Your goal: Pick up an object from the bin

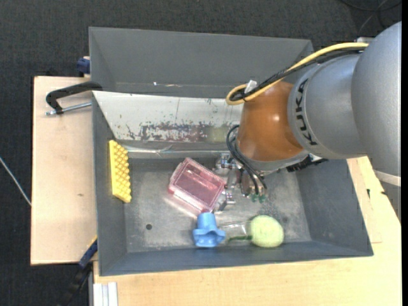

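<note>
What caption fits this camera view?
Robot gripper low in the bin beside a pink box, blue piece and green ball nearby.

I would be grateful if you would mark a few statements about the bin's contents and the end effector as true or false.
1. The yellow studded plastic block lies along the left side of the grey metal bin. True.
2. The pink translucent rectangular box lies in the bin's far right corner. False: it lies near the middle.
3. The end effector is just right of the pink box. True.
4. The pale green round ball sits on top of the pink box. False: it rests on the bin floor near the front wall, apart from the box.
5. The small blue plastic piece lies left of the green ball. True.
</note>
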Controlling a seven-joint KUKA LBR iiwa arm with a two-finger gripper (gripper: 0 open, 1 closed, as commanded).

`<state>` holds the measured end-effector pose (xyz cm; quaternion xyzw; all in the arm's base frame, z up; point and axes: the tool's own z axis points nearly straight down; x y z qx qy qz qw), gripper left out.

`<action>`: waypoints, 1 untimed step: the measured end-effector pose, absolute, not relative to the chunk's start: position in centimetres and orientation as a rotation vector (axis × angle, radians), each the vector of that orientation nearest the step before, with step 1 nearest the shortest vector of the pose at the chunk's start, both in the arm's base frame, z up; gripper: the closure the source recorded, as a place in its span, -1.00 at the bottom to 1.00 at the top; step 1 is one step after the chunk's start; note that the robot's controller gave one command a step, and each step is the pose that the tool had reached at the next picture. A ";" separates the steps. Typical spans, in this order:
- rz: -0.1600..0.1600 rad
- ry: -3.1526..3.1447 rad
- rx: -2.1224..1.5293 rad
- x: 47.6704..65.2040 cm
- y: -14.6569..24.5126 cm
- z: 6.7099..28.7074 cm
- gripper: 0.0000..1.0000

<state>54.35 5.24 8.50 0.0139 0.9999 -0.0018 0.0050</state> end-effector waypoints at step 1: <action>0.000 3.143 0.048 53.4 5.3 12.4 1.00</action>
